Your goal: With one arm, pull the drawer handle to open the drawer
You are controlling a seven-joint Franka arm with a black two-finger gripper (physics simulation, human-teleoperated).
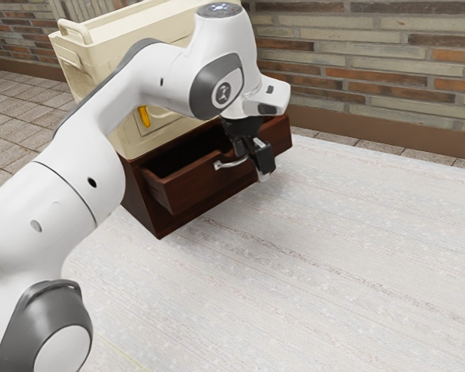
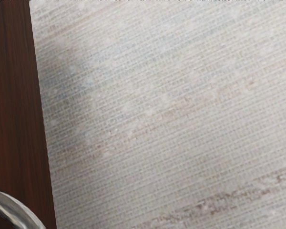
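The dark red-brown drawer (image 1: 194,187) stands pulled out of its wooden cabinet, with its dark inside showing in the exterior view. Its curved metal handle (image 1: 231,163) is on the front face, and the black gripper (image 1: 261,167) is right at the handle's far end, covering part of it. Whether the gripper holds the handle cannot be made out. In the wrist view the drawer's wood (image 2: 19,95) runs along one side, and the shiny curve of the handle (image 2: 16,210) enters at a corner.
A cream box-like container (image 1: 161,139) with a yellow part rests on the cabinet (image 1: 143,203). The pale, streaked table surface (image 1: 310,256) extends in front of the drawer. A brick wall (image 1: 372,62) rises behind.
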